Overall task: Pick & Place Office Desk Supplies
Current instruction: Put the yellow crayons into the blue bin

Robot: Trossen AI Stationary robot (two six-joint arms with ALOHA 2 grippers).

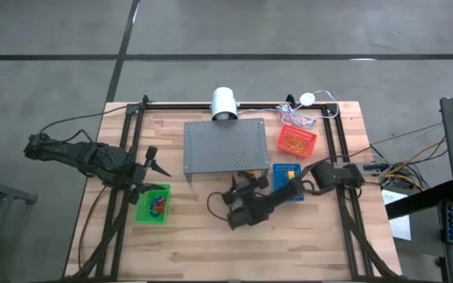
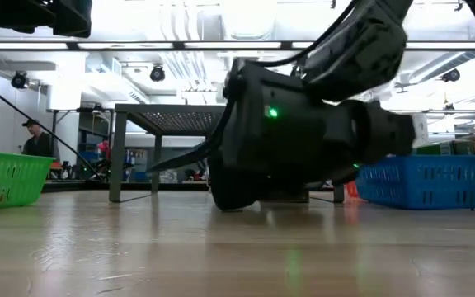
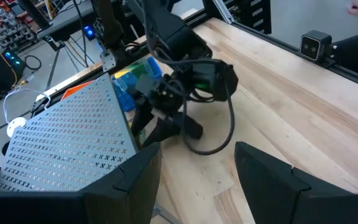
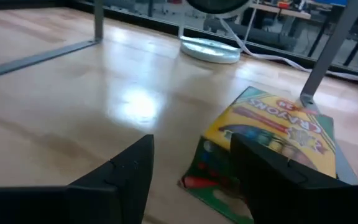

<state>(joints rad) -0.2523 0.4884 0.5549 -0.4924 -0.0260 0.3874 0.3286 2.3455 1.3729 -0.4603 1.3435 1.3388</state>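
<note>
A green-and-yellow crayon box point(image 4: 272, 127) lies on the table under the grey perforated stand point(image 1: 225, 147), beside one of the stand's legs point(image 4: 319, 74). My right gripper point(image 4: 191, 142) is low over the table at the stand's near edge point(image 1: 246, 182). It is open, and one finger point(image 4: 272, 177) stands in front of the box. My left gripper point(image 1: 157, 161) hangs open above the green basket point(image 1: 153, 203), which holds small red and blue bands point(image 1: 157, 204). Tan rubber bands fill the red basket point(image 1: 297, 140). My right gripper comes at the crayon box nearly level from the table's near side. One finger covers the box's near end point(image 4: 229, 155), so I cannot tell whether it touches the box. The box lies on the table.
A blue basket point(image 1: 288, 181) stands right of my right gripper, close to its arm. A white lamp point(image 1: 224, 104) and a white cable point(image 1: 305, 110) sit at the far edge. Black frame rails point(image 1: 124, 157) run along the table's left and right sides.
</note>
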